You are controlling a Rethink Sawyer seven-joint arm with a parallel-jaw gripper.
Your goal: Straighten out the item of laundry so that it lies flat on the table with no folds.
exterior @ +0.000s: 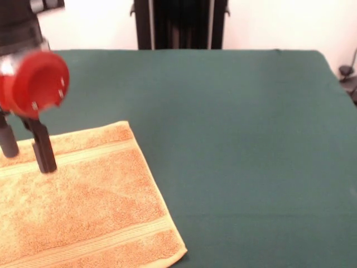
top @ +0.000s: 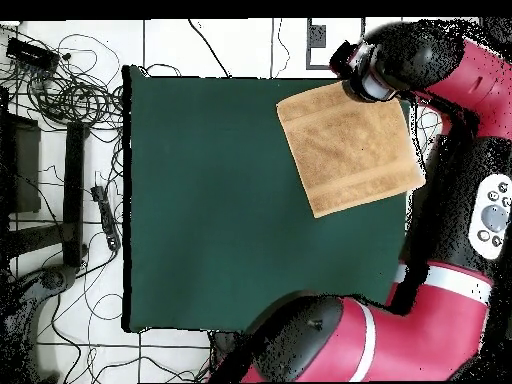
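The towel [exterior: 78, 206] lay spread out near one corner of the green counter [exterior: 240, 139], looking pretty much flat already, no folds I could spot. The claw [exterior: 27, 157] hung high above its banded edge, fingers [exterior: 44, 151] apart and empty, probably lining up for one last tug.

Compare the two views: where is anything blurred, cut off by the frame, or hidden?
Front view: the pincer and its red wrist look motion-blurred, and the towel runs off the left and bottom edges. Overhead view: the whole towel shows, but the arm hides the pincer.
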